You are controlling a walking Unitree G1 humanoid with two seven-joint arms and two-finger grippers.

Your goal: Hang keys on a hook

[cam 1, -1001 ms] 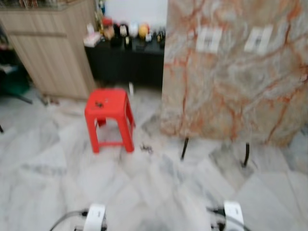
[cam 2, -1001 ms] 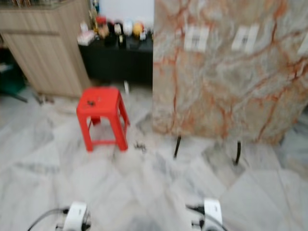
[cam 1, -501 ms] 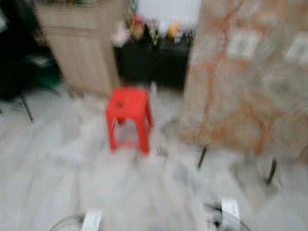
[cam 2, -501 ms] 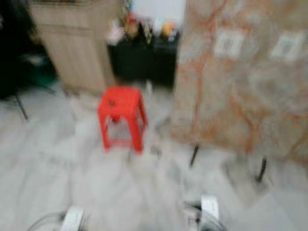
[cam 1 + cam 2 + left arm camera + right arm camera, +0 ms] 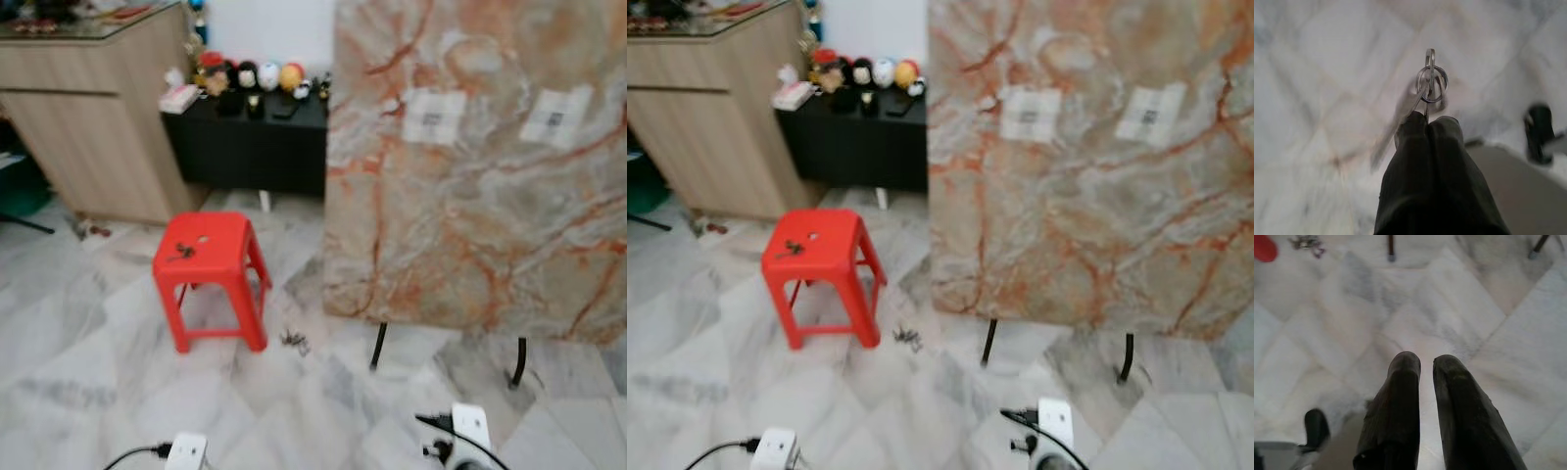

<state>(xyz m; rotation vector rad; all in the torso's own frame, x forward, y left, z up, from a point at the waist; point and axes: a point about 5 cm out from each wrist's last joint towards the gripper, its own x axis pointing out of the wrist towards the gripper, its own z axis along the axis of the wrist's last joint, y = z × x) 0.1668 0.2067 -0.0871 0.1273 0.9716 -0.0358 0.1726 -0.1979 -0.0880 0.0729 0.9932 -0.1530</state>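
We see the left end effector [image 5: 1428, 121] pinched on the keys [image 5: 1430, 84], which dangle above the marble floor [image 5: 1312, 73]; the right end effector [image 5: 1426, 363] hangs narrow, holding nothing; left of the marble board [image 5: 470, 166] stands a red stool [image 5: 206, 257]; more keys [image 5: 294, 341] lie beside the stool.

Shiny metal key rings [image 5: 1431, 84], glossy red plastic stool [image 5: 207, 257], polished marble floor [image 5: 88, 362], veined stone-look panel [image 5: 480, 176].
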